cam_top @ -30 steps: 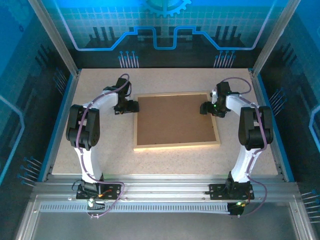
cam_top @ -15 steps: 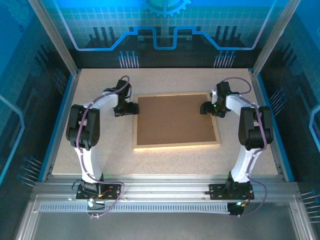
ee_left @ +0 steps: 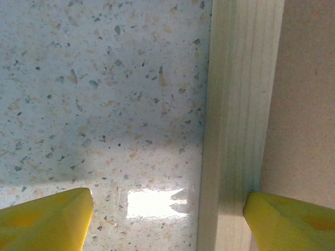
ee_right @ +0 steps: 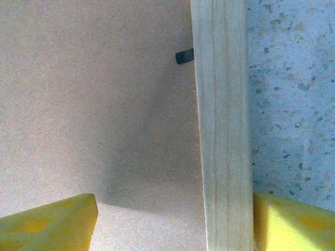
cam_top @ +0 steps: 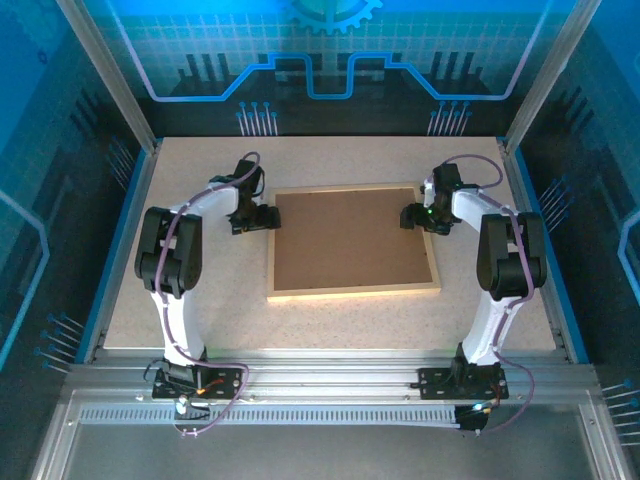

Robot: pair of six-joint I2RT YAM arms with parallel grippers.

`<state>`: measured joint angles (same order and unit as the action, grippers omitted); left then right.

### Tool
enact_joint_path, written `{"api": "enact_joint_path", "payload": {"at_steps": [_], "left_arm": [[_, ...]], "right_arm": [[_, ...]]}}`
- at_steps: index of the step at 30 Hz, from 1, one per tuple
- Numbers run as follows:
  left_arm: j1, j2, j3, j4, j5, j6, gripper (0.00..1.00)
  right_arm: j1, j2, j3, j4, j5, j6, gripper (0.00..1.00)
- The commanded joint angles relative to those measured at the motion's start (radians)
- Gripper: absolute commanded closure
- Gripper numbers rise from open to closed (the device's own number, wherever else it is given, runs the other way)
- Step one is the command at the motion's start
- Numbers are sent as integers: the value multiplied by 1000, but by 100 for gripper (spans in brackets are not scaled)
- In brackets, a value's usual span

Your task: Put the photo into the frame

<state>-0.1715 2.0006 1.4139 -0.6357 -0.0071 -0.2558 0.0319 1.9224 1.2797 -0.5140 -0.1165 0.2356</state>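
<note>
Surface point(cam_top: 200, 300): pale speckled stone look, flecks in grey and tan. Seen close in the left wrist view point(ee_left: 104, 104), where a bright glare patch point(ee_left: 152, 203) is noted low down; also at the right edge of the right wrist view point(ee_right: 293, 78).

Backing board point(cam_top: 350, 240): plain brown, matt, laid flat mid-surface. A fine-grained face is seen in both wrist views point(ee_left: 309, 78) point(ee_right: 78, 78).

Small dark tab point(ee_right: 183, 56): noted at the board's right edge, lying on the board.

Blue strips point(cam_top: 118, 250) are run along the surface's sides. Two slanted aluminium posts point(cam_top: 105, 70) are set at the far corners. The back wall point(cam_top: 320, 50) is lit blue, with grid and gear graphics. Metal rails point(cam_top: 330, 380) are fixed along the near edge.
</note>
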Motion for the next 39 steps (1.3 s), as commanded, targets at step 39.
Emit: {"api": "enact_joint_path", "payload": {"at_steps": [39], "left_arm": [[-109,76,147,-43,119,-39,24]], "right_arm": [[59,29,60,-29,-42,8,24]]}}
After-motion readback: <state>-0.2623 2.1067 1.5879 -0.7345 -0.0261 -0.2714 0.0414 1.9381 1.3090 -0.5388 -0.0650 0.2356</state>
